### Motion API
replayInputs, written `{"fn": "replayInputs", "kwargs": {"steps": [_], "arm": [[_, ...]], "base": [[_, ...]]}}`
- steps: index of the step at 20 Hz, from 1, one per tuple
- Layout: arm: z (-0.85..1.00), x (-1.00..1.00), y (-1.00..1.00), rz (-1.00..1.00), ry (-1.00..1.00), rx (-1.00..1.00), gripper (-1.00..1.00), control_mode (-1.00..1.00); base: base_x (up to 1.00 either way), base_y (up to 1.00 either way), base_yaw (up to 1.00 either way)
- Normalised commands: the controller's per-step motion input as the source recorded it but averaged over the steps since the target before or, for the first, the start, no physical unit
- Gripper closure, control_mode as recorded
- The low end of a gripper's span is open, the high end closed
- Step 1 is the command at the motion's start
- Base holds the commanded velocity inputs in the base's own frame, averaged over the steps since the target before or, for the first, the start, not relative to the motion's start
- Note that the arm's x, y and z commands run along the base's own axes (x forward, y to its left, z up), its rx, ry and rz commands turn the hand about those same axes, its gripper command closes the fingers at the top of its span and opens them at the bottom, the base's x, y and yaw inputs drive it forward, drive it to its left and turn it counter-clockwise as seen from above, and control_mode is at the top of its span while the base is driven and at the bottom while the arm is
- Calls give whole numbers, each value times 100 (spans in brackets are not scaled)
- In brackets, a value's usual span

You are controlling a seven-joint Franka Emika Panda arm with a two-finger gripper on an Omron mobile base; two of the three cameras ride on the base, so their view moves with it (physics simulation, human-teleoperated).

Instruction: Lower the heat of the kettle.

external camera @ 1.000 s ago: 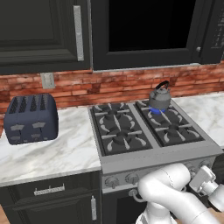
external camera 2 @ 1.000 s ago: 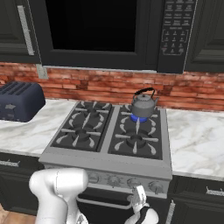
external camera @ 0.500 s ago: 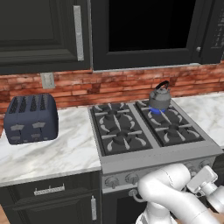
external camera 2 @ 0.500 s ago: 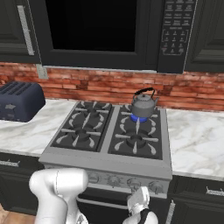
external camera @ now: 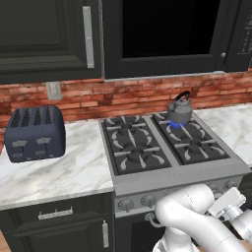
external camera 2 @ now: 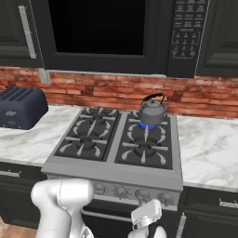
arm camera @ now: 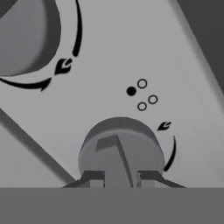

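The small grey kettle (external camera: pixel 179 112) (external camera 2: pixel 152 112) with a black arched handle stands on the back right burner, over a blue flame (external camera: pixel 177 124) (external camera 2: pixel 148 125). My arm reaches low to the stove's front panel, right of centre. In the hand view my gripper (arm camera: pixel 117 177) is shut on a round grey stove knob (arm camera: pixel 120 144), one fingertip on each side of its raised ridge. A burner diagram of small dots (arm camera: pixel 141 94) with the dark dot at its left is printed above this knob. A second knob (arm camera: pixel 26 35) shows at the upper left.
A dark blue toaster (external camera: pixel 34 133) (external camera 2: pixel 18 108) sits on the marble counter (external camera: pixel 74 167) left of the stove. Behind runs a brick backsplash, with a black microwave (external camera 2: pixel 107 32) and dark cabinets above. Cabinet drawers flank the oven front.
The hand has turned a little at the stove's front panel. The kettle has not moved.
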Motion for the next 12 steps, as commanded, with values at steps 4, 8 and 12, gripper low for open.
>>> {"fn": "replayInputs", "kwargs": {"steps": [4, 8, 12], "arm": [[18, 11, 0, 0, 10, 25, 100, -100], [19, 10, 0, 0, 11, 25, 100, -100], [17, 10, 0, 0, 10, 24, 100, -100]], "base": [[0, 0, 0], [0, 0, 0], [0, 0, 0]]}}
